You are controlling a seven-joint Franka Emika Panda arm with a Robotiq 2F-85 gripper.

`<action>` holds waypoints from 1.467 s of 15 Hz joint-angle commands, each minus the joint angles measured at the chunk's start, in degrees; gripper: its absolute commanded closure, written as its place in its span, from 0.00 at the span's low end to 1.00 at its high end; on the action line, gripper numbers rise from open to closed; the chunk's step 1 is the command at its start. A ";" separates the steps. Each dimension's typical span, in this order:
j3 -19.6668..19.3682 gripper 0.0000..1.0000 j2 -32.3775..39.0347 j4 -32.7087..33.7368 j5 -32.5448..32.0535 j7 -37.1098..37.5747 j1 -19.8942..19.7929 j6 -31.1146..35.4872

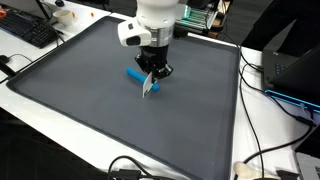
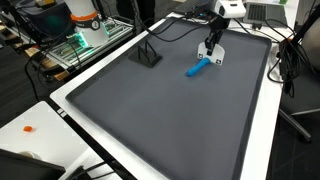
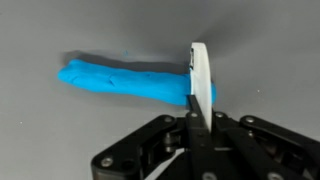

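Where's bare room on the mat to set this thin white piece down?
Free: the dark grey mat between the blue rod and its near edge. Crowded: around the pincer holding the thin white piece, the rod, and the black stand.

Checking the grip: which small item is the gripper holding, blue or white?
The thin white piece, pinched on edge by the gripper; the blue stick lies flat.

At the far end of the dark grey mat (image 2: 150, 115), the claw (image 2: 211, 52) hangs low with its jaws closed on what looks like a small white piece (image 2: 218, 57), though it is too small here to be sure. A blue object (image 2: 198, 68) lies flat on the mat just beside it. A black stand (image 2: 147, 55) sits further along, and a tiny orange thing (image 2: 29, 128) rests on the white desk (image 2: 45, 112).
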 commanded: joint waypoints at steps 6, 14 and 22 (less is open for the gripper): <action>-0.14 0.99 3.48 3.15 0.27 -0.79 0.14 -6.09; 0.70 0.99 1.93 1.62 1.80 -2.62 -0.88 -7.79; 0.71 0.99 1.01 2.06 1.40 -3.99 -0.93 -9.50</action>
